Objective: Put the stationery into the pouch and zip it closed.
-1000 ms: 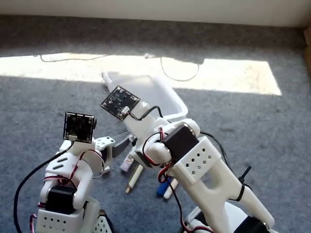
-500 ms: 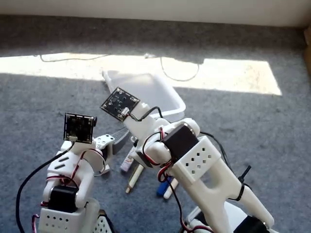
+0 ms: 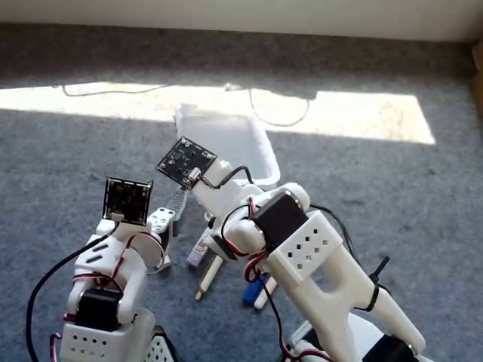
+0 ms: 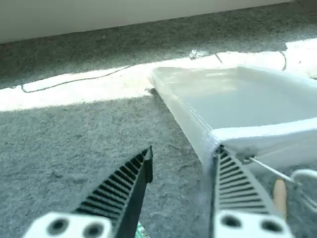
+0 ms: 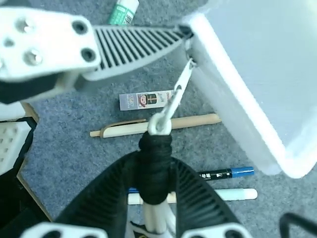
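One grey carpet [image 3: 392,211] holds everything: the translucent pouch [image 3: 226,143] sits there, your left gripper [image 4: 183,153] spread with one finger against its corner, your right gripper [image 5: 153,161] clenched on the zipper cord [image 5: 155,144]. Beside the pouch lie a beige pen [image 5: 158,125], blue marker [image 5: 228,173] and eraser [image 5: 148,100].

Grey short-pile carpet [image 3: 392,196] covers the floor. A broad band of bright sunlight [image 3: 355,117] runs across it from side to side, with shaded carpet on both sides. A thin cable [image 3: 279,121] loops through the lit strip. At the far edge stands a pale wall [image 3: 241,15].
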